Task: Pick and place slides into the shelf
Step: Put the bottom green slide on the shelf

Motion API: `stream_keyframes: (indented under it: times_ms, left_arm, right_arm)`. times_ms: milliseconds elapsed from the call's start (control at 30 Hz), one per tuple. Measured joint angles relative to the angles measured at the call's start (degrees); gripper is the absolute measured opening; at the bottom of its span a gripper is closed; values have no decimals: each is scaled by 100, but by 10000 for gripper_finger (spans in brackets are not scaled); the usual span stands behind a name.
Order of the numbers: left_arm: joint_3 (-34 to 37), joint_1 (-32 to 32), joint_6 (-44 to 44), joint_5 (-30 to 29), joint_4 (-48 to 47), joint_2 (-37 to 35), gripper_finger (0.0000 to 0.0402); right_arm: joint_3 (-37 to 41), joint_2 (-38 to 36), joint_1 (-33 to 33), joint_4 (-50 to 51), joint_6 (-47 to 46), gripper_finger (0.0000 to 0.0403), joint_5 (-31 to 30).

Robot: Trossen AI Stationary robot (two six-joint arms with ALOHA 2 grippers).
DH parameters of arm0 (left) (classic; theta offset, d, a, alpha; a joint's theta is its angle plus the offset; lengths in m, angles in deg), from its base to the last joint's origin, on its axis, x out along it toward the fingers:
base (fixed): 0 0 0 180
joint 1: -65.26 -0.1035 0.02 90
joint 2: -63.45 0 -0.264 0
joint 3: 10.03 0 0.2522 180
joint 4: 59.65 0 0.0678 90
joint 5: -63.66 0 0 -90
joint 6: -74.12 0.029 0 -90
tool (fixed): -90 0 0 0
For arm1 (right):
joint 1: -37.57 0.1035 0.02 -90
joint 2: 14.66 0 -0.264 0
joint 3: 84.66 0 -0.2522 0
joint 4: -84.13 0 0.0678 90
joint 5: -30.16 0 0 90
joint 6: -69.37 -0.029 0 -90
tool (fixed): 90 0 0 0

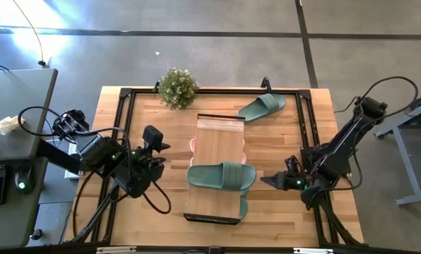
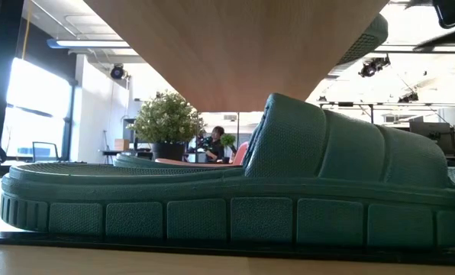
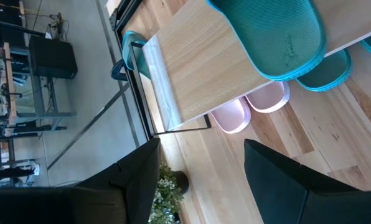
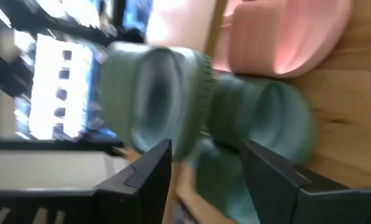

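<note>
Potted plant (image 1: 177, 87) beside shelf (image 1: 217, 144); stray slide (image 1: 261, 107)

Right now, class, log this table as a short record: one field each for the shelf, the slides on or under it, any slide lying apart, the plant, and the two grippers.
shelf: light-wood rack mid-table, long axis running front to back
slide on top: green slide lying across the plank
slides under: pink slides and green ones poke out beneath
slide apart: green slide on the table near the far edge
plant: small potted plant at the far edge
left gripper: beside the shelf, fingers open, empty
right gripper: facing the shelf, fingers open, empty
</note>
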Motion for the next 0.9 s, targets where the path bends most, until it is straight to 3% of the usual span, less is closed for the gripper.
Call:
stream_keyframes:
  times_ms: [133,367,633,900]
  left_arm:
    - [0,0,0,-6,0,0,213]
    - [0,0,-45,-10,0,0,213]
    - [289,0,-245,-28,2,-4,213]
    - [759,-4,-514,-24,0,-2,213]
  right_arm:
    - [0,-77,-8,509,623,153,263]
    - [0,-77,-92,554,1963,14,349]
    - [0,-77,-228,445,2910,4,109]
    - [0,-48,-836,-167,3690,1,949]
